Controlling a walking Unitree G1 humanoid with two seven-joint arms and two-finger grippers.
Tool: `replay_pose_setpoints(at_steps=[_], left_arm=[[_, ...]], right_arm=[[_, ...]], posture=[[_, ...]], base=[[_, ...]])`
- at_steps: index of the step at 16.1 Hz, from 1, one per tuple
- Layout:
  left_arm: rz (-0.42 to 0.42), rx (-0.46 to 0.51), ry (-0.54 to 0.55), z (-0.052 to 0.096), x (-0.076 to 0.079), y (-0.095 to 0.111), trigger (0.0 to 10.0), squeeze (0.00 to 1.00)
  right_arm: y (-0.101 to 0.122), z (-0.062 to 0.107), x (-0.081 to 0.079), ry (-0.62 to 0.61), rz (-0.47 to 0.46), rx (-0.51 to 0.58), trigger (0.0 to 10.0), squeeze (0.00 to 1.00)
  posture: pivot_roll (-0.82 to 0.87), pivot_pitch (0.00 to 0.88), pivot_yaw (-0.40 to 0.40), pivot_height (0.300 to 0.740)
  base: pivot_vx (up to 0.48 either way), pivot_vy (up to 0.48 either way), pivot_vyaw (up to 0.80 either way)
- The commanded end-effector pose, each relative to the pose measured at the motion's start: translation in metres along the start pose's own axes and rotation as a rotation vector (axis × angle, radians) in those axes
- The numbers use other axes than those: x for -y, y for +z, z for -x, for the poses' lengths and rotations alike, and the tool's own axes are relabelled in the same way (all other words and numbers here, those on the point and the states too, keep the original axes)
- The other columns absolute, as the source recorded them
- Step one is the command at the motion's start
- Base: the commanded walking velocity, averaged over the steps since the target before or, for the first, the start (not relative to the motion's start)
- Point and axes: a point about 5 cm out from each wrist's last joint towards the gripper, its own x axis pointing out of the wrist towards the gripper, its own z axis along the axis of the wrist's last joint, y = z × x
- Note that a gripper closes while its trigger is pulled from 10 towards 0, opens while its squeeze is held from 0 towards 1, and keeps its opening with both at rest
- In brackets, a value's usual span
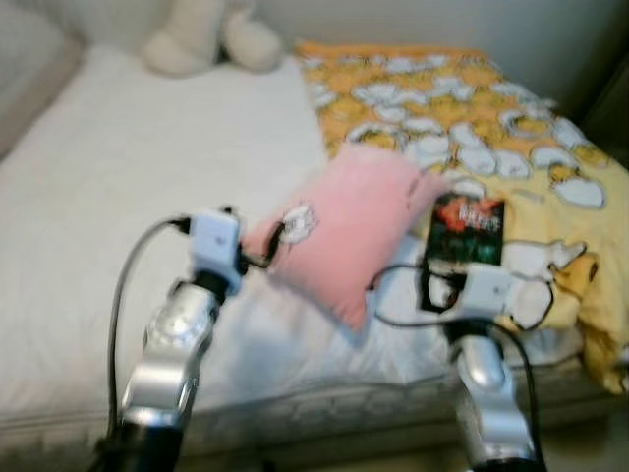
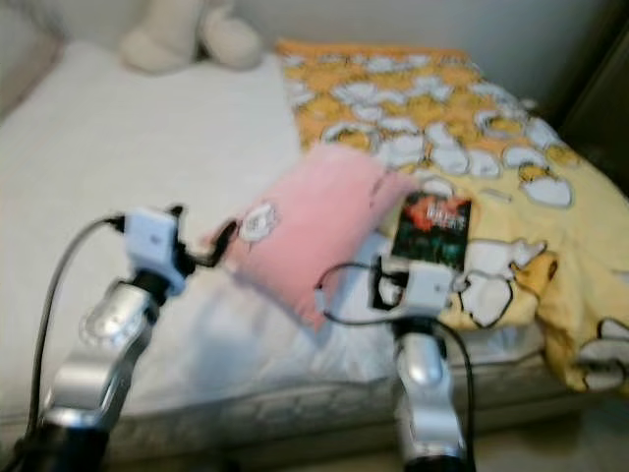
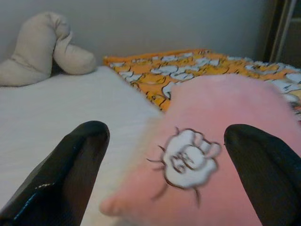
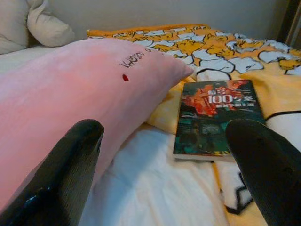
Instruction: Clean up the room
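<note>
At the far left corner of the bed [image 1: 118, 197], a cream plush toy [image 1: 211, 34] lay slumped against the wall — likely its usual resting place, so nothing to tidy there. Nearer, the left tool [image 3: 162, 172] reached over the white sheet with its black fingers [image 3: 70, 165] spread wide, one on each side of the corner of the pink pillow [image 1: 344, 226] that bears a small white cartoon patch; they looked not yet pressed onto the fabric, as if lined up for a pinch. The pillow lay askew across the middle of the bed, half on the sheet and half on the edge of the yellow-and-orange patterned blanket [image 1: 472, 118], which is probably why it was the thing being dealt with first. Just beside its right end a dark-covered book [image 4: 214, 115] rested flat on the blanket. The right tool [image 4: 164, 169] hovered low over the near edge — fingers likewise spread apart and holding nothing — pointed between pillow and book, so either could have been its target.
</note>
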Motion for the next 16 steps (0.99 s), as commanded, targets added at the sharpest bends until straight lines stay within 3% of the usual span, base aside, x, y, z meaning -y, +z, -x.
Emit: replay_pose_setpoints(at_steps=[1, 4, 7, 9, 14, 15, 16], left_arm=[[0.008, -0.009, -0.046, -0.010, 0.009, 0.003, 10.0, 0.00], [-0.007, -0.104, -0.049, -0.030, 0.004, -0.005, 10.0, 0.00], [-0.021, -0.226, 0.066, -0.056, -0.031, -0.012, 10.0, 0.00], [-0.043, -0.277, 0.111, -0.065, -0.050, -0.013, 10.0, 0.00], [0.081, -0.308, 0.135, -0.073, -0.066, -0.014, 10.0, 0.00], [0.154, -0.318, 0.126, -0.074, -0.067, -0.016, 10.0, 0.00], [0.164, -0.324, 0.128, -0.074, -0.067, -0.018, 10.0, 0.00]], right_arm=[[0.002, -0.004, 0.008, -0.038, -0.003, -0.004, 10.0, 0.00], [0.000, -0.006, 0.010, -0.060, -0.033, -0.034, 10.0, 0.00], [0.002, -0.007, 0.009, -0.033, -0.081, -0.042, 10.0, 0.00], [0.002, -0.007, 0.012, -0.024, -0.121, -0.049, 10.0, 0.00], [0.000, -0.007, 0.019, -0.019, -0.223, -0.084, 10.0, 0.00], [-0.002, -0.012, 0.021, -0.005, -0.285, -0.102, 10.0, 0.00], [-0.003, -0.015, 0.021, 0.001, -0.310, -0.114, 10.0, 0.00]], posture=[[0.00, 0.000, -0.008, 0.719], [0.01, 0.000, -0.015, 0.719], [0.00, 0.000, -0.010, 0.719], [-0.02, 0.000, 0.000, 0.719], [-0.05, 0.000, 0.011, 0.719], [-0.06, 0.000, 0.016, 0.719], [-0.07, 0.000, 0.018, 0.719]], base=[[0.000, 0.000, 0.00], [0.000, 0.000, 0.00], [0.000, 0.000, 0.00], [0.000, 0.000, 0.00], [0.000, 0.000, 0.00], [0.000, 0.000, 0.00], [0.000, 0.000, 0.00]])
